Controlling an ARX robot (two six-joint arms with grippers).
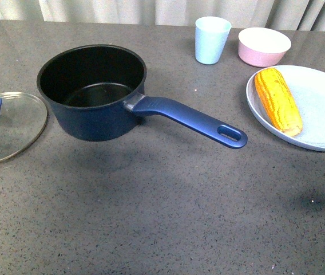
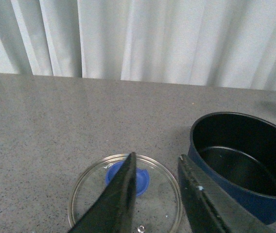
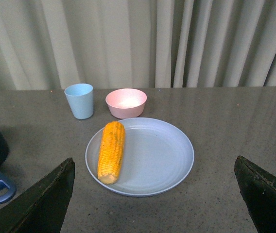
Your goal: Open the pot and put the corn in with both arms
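we see pot (image 1: pixel 91 94) uncovered, lid (image 1: pixel 8 129) beside it on worktop (image 1: pixel 162 200) | corn (image 1: pixel 277 100) on plate (image 1: pixel 322 114) | our left jaws part-open, empty | right jaws wide, empty

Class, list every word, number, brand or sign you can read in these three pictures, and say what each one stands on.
There are none. No word, number, brand or sign shows in any view.
The pot, the lid, the corn, the plate, the cup and the bowl are all plain.
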